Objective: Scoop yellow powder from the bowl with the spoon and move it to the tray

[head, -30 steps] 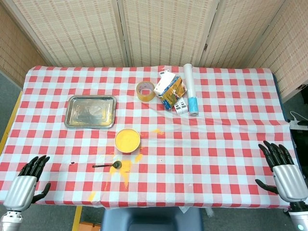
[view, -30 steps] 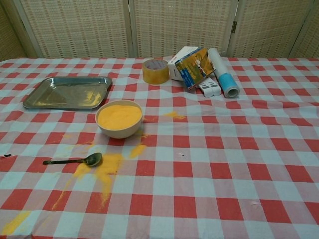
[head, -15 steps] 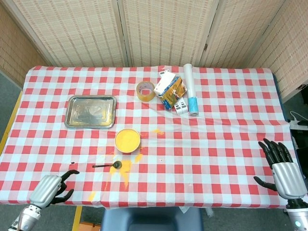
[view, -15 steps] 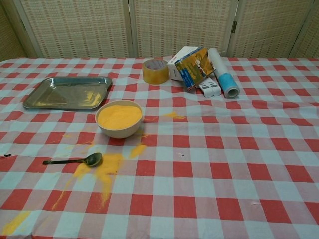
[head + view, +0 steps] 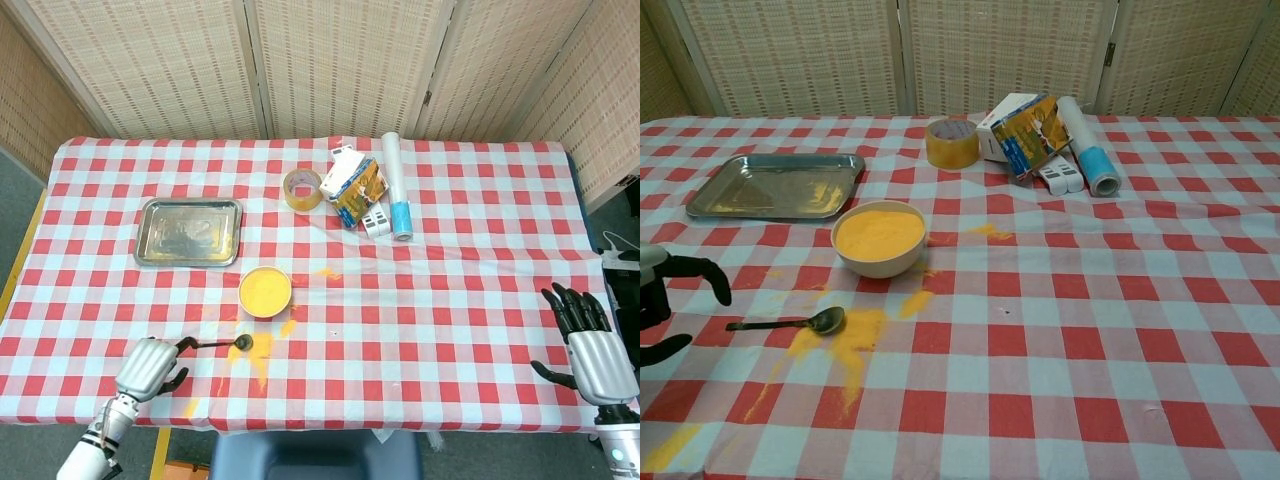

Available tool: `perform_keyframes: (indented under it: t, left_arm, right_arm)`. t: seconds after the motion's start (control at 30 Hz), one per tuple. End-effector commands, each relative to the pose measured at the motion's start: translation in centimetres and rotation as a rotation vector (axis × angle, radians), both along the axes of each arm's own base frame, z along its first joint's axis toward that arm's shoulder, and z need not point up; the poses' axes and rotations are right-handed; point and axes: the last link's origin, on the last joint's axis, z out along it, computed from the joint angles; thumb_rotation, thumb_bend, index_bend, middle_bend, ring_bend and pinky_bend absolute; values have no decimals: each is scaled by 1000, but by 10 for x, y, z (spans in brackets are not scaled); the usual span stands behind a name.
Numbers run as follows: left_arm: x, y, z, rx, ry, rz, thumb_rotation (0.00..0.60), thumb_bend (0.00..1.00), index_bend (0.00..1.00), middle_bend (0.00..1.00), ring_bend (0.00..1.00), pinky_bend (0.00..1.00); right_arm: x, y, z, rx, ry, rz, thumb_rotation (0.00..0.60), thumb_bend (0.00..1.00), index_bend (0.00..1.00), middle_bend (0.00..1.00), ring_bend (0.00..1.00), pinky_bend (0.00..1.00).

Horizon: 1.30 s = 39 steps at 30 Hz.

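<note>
**Operator:** Report the position of the spoon [image 5: 790, 323].

**Technician:** It lies flat on the checked tablecloth [image 5: 1060, 330], near-left of the bowl [image 5: 880, 238]. Its scoop end points right and rests at the edge of the spilled powder [image 5: 848, 338]. The handle points left.

**Operator:** Status of the left hand [image 5: 148, 367]?

**Technician:** It hovers just left of the spoon handle. The fingers are curled but apart, and they hold nothing. In the chest view, the dark fingertips [image 5: 708, 272] arch above the cloth, close to the handle tip without touching it.

**Operator:** And the right hand [image 5: 589, 350]?

**Technician:** At the near right edge of the table, fingers spread, holding nothing.

**Operator:** Bowl and tray [image 5: 776, 186]?

**Technician:** The bowl is full of yellow powder. The tray sits far-left of it, carrying faint yellow traces.
</note>
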Motion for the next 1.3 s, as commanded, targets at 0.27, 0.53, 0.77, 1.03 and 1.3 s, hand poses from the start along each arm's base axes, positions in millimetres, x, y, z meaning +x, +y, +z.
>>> perform_keyframes:
  t: [0.27,0.53,0.77,1.03,1.3]
  left_arm:
    - [12,22,-45,25,19,-10,600,418,384,1000,1000,1000]
    - [20,30,-61,28,11,-12,600,419,425,1000,1000,1000]
    - [26,32,-71,47,26,-33,600,418,444,1000,1000,1000]
    - [29,33,-80,72,51,-56,600,418,465,1000,1000,1000]
    - [27,35,-89,97,83,-75,600,420,529,1000,1000,1000]
  right_arm:
    - [-2,-2,3,-7,-10,-8,600,36,0,0,0,0]
    - [-2,-2,1,-1,-9,-9,600,36,0,0,0,0]
    - [-2,-2,4,-10,-13,-8,600,36,0,0,0,0]
    - [-2,0,6,-14,-17,-5,600,36,0,0,0,0]
    - [-2,1,9,-22,-18,-4,600,36,0,0,0,0]
